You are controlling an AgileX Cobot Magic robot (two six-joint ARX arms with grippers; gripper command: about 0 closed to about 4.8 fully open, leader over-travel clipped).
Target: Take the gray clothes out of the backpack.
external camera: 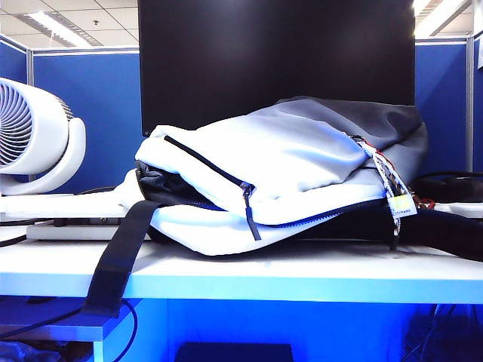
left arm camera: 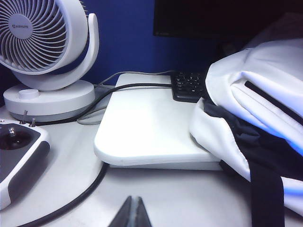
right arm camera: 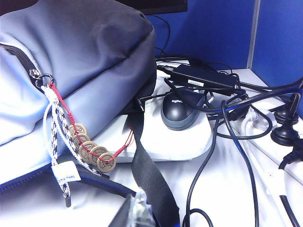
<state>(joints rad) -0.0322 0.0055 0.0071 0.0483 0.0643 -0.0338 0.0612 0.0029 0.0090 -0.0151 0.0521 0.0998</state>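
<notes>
The backpack (external camera: 287,158) lies on its side on the white table, white panels to the front and gray section to the rear. Its blue zipper gapes at the left end, where dark gray folds of the gray clothes (external camera: 160,183) show inside. In the left wrist view the gray clothes (left arm camera: 236,137) sit in the backpack (left arm camera: 265,80) mouth, to the right of and beyond my left gripper (left arm camera: 134,213), which is shut and empty. My right gripper (right arm camera: 140,210) is shut, low beside the black strap (right arm camera: 151,179), near the backpack (right arm camera: 85,52) and its patterned cord with tag (right arm camera: 59,142). Neither gripper shows in the exterior view.
A white fan (external camera: 30,136) stands at the left, with a controller (left arm camera: 16,156) and a black cable (left arm camera: 80,198) near it. The backpack rests on a raised white board (left arm camera: 147,127) with a keypad (left arm camera: 188,85). A mouse (right arm camera: 182,109), power adapter (right arm camera: 203,75) and tangled cables (right arm camera: 236,137) crowd the right.
</notes>
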